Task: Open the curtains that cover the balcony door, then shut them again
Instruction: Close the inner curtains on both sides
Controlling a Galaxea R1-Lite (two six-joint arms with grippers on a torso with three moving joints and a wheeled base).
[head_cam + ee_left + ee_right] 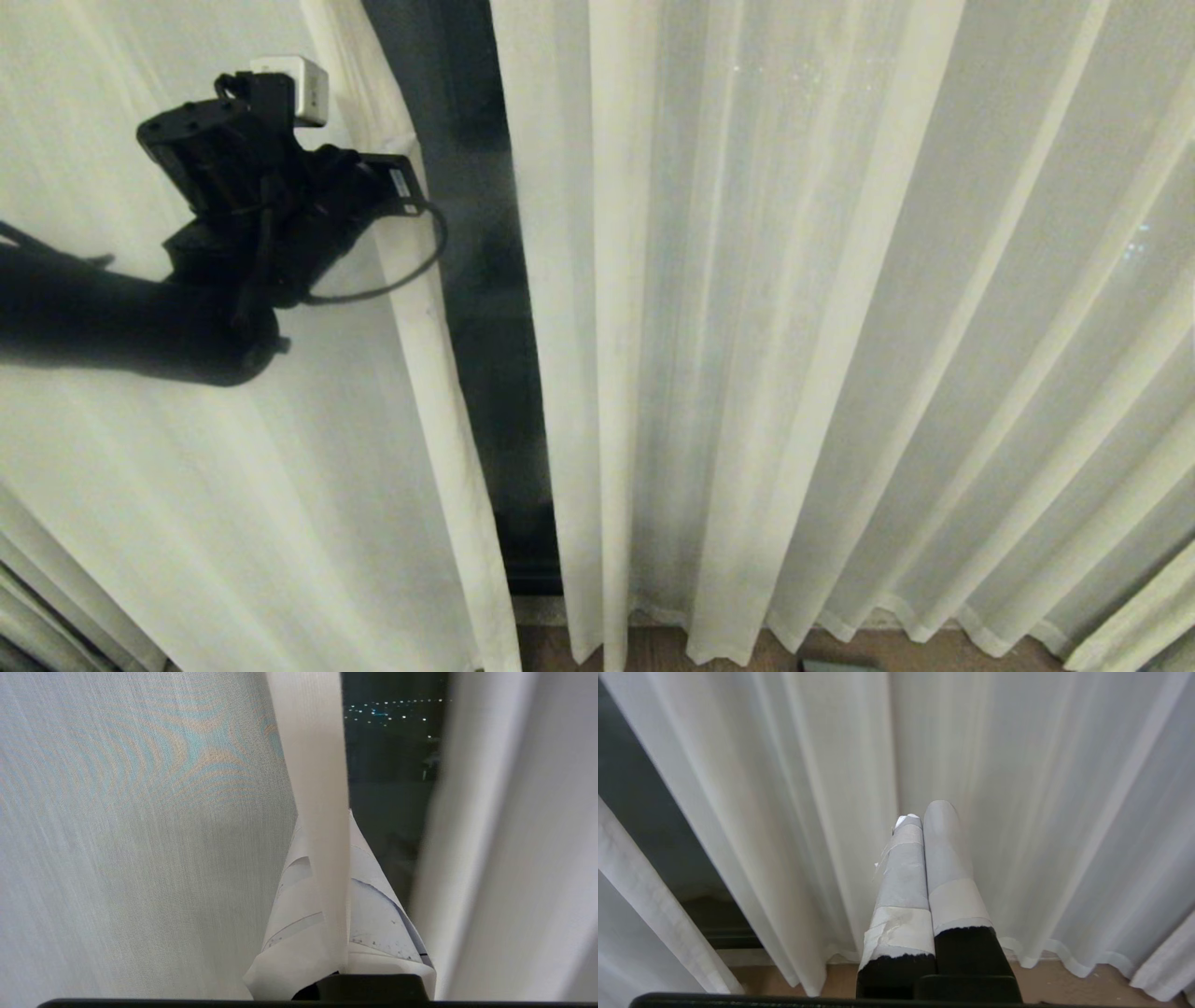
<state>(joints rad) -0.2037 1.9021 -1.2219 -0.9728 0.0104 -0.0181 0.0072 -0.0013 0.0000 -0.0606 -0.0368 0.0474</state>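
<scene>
Cream curtains (747,327) hang parted slightly over the balcony door (485,327); my left pincer (327,896) grips the left panel's hem, probably closing. Next, drag it sideways. Right pincer (924,868) closed, empty.

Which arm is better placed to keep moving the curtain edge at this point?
Left. The left gripper is shut on the hemmed edge of the left curtain panel, right at the narrow gap showing the balcony door. The right gripper is shut on nothing, low before the right curtain panel.
</scene>
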